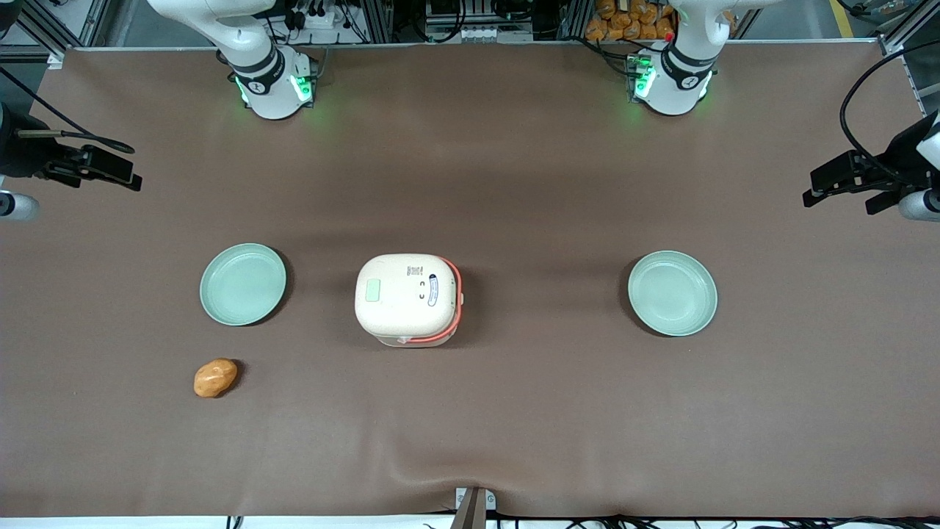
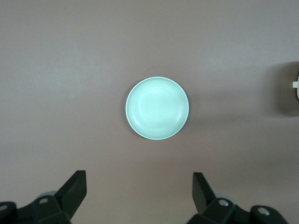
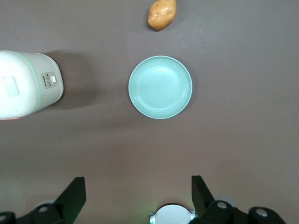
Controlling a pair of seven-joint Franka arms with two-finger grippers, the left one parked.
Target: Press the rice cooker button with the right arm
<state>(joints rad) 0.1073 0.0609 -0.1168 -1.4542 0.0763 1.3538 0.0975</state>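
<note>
Your cooker (image 1: 408, 297) sits mid-frame in the front view, lid down, between two plates (image 1: 243, 283) (image 1: 672, 292). A potato (image 1: 215, 377) lies nearer the camera than the plate at the working arm's end.

Your gripper (image 1: 103, 167) hangs at the upper left edge of that frame, high over the table (image 1: 514, 411) and well apart from the cooker. Its fingers (image 3: 74, 196) are spread wide with nothing between them.

Judge the cooker as a light, hard plastic shell: stiff, smooth, and likely to slide or tip under a sideways shove. You don't grasp it. The wrist view shows a small grey panel (image 3: 50, 80) on the body wall facing the nearer plate; that is probably your button. The lid also carries a pale green patch (image 1: 372, 290). Press with one fingertip, squarely and gently, so the cooker stays put.
</note>
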